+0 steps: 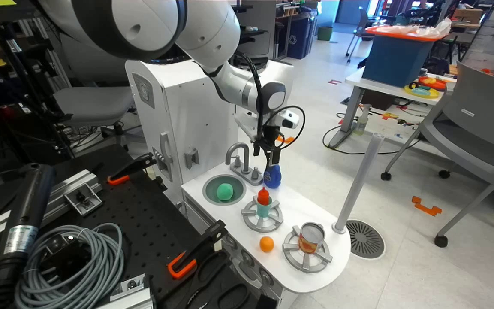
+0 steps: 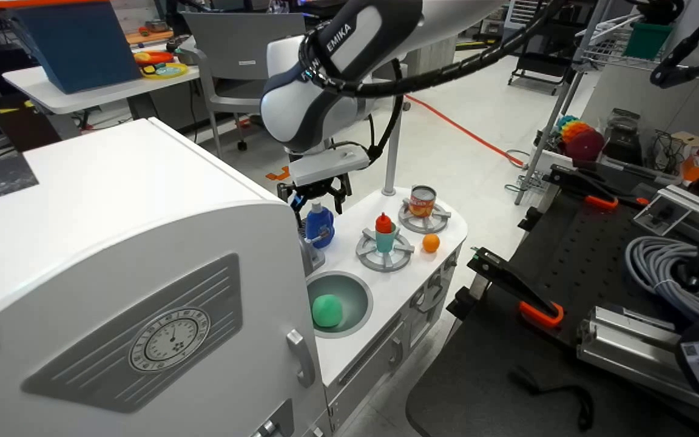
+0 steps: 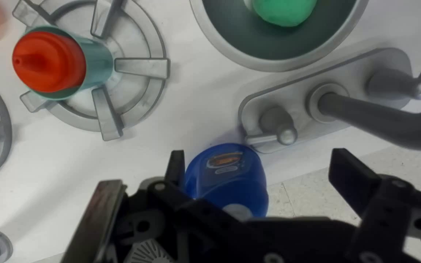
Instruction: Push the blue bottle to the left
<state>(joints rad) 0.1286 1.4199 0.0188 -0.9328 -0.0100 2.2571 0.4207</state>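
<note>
The blue bottle (image 3: 228,175) stands upright at the long edge of the white counter (image 1: 305,206), just beside the faucet (image 3: 342,108). I have the gripper (image 3: 261,173) hanging over it, jaws spread; one finger (image 3: 175,166) sits near the bottle's side, contact unclear, I'd guess for shoving rather than pinching. Toward the counter's rounded end, a turquoise cup (image 3: 99,60) holds the red squeeze bottle (image 3: 49,60) on a burner (image 3: 141,67), probably to steady it.

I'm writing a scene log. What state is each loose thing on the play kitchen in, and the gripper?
Blue bottle: upright, beside the faucet
Red nozzled item: nozzle up, inside the teal cup
Teal cup: upright on a burner
Can: upright on the other burner; open or sealed, cannot tell
Orange ball: resting on the counter
Green round item: lying in the sink
Gripper: open
</note>
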